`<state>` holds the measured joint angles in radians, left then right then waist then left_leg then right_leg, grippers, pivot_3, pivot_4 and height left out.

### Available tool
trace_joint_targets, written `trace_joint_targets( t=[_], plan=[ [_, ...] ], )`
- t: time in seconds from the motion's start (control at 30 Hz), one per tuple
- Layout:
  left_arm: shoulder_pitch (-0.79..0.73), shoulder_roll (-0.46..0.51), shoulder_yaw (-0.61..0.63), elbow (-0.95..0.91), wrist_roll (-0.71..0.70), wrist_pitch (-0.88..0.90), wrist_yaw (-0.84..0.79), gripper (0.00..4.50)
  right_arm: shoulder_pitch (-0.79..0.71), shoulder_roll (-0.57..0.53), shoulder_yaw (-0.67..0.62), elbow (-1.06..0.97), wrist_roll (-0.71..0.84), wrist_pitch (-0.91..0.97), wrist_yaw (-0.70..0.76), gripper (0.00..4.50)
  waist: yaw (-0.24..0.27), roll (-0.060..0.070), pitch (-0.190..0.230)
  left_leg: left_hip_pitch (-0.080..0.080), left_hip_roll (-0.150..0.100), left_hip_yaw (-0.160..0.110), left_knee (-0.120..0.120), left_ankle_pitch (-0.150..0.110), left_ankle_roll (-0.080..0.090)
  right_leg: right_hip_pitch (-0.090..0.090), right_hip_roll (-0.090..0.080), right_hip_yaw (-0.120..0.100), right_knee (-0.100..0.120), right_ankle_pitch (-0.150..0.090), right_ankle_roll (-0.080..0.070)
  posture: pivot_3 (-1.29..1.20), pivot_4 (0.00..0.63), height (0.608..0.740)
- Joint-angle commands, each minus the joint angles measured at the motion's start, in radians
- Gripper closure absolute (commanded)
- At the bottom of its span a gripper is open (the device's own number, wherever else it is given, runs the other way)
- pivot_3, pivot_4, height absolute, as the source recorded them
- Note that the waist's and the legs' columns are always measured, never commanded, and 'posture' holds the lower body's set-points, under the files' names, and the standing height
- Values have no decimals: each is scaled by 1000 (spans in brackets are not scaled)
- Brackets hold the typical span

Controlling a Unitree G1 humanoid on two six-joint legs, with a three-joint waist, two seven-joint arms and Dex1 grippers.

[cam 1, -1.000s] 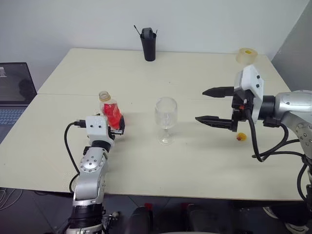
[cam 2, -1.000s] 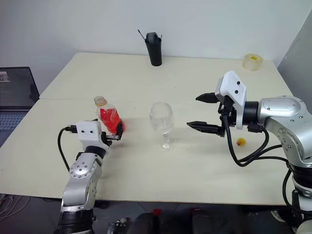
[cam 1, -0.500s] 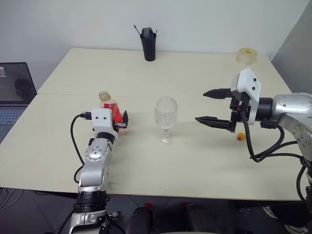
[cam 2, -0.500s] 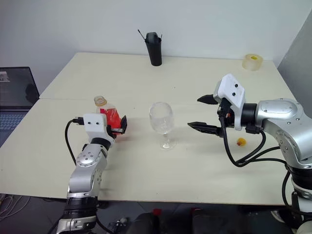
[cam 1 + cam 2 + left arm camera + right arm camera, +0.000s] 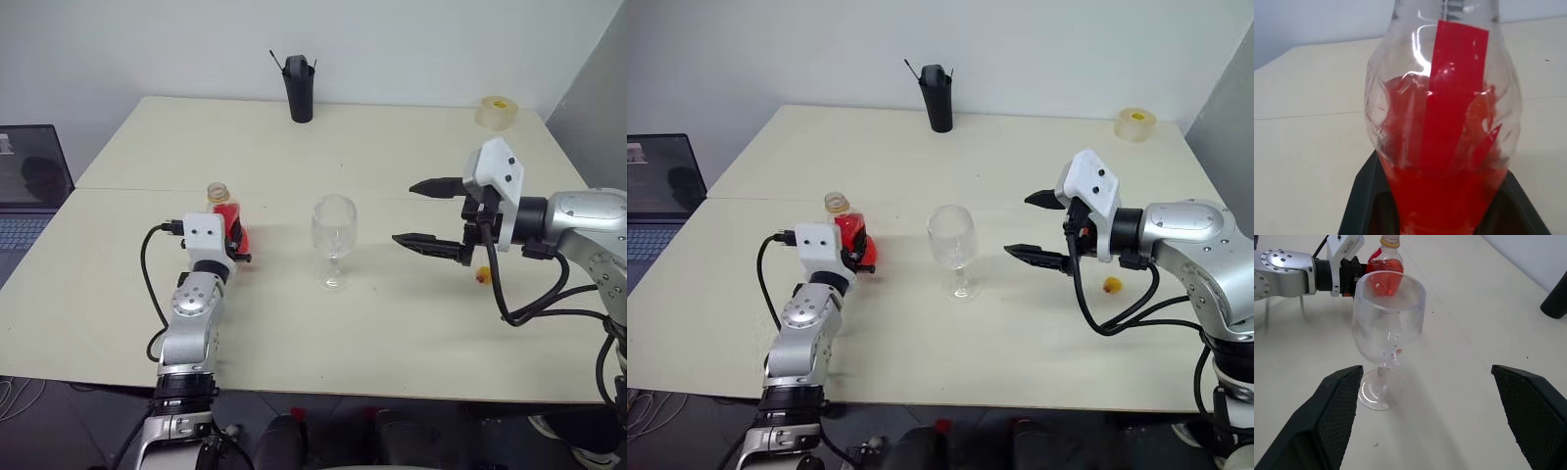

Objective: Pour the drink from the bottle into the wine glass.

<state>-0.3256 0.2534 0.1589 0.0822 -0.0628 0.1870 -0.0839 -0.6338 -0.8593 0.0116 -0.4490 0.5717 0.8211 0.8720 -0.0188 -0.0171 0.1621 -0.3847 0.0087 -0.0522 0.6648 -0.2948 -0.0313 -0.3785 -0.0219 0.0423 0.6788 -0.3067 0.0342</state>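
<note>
The bottle (image 5: pixel 225 211) stands on the table's left part, uncapped, with the red drink (image 5: pixel 1444 191) filling its lower half. My left gripper (image 5: pixel 237 245) is shut on the bottle's lower body; its black fingers (image 5: pixel 1364 196) press both sides. The empty wine glass (image 5: pixel 333 235) stands upright at the table's middle, just right of the bottle. My right gripper (image 5: pixel 403 212) hovers open to the right of the glass, pointing at it, apart from it. In the right wrist view the wine glass (image 5: pixel 1388 313) stands ahead of the spread fingers (image 5: pixel 1337 406), with the bottle (image 5: pixel 1386 264) behind it.
A tall black cup (image 5: pixel 299 90) stands at the table's far edge. A tape roll (image 5: pixel 497 111) sits at the far right corner. A small yellow cap (image 5: pixel 481 276) lies under my right arm. A laptop (image 5: pixel 29 186) is off the table's left side.
My left gripper has slid forward around the bottle and closed on it, and the bottle still stands upright. The right gripper and the glass have stayed put.
</note>
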Motion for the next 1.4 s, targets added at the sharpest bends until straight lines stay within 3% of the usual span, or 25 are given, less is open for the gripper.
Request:
trace_joint_targets(
  t=[0.03,0.33,0.6,1.07,1.4],
  plan=[
    [-55,51,13,3,3,-66,-40,3525,2,-16,-38,-35,12,5,-3,0,0,0,0,0,0,0,0,0,0,0,0,0,0,0,0,0,150,740],
    [-343,171,-52,238,-34,-220,-329,3577,72,-22,-90,-80,51,38,-21,0,17,-2,1,-14,-1,-2,6,2,-4,-10,0,-3,1,0,0,0,150,740],
    [-463,244,-136,394,36,-479,-496,3583,103,-45,-135,-112,71,69,-49,0,15,-2,1,-15,-1,-1,7,2,-3,-11,1,-2,1,0,1,0,150,740],
    [-648,290,-217,605,125,-841,-594,3583,152,-2,-194,-209,184,57,-79,0,15,-2,1,-17,-2,-2,11,0,0,-11,3,-3,3,1,1,0,150,740],
    [-688,306,-262,671,231,-1024,-539,3583,156,-14,-187,-209,180,60,-97,0,14,-2,2,-16,-2,-1,11,0,0,-11,3,-3,3,1,1,0,150,740]
  ],
)
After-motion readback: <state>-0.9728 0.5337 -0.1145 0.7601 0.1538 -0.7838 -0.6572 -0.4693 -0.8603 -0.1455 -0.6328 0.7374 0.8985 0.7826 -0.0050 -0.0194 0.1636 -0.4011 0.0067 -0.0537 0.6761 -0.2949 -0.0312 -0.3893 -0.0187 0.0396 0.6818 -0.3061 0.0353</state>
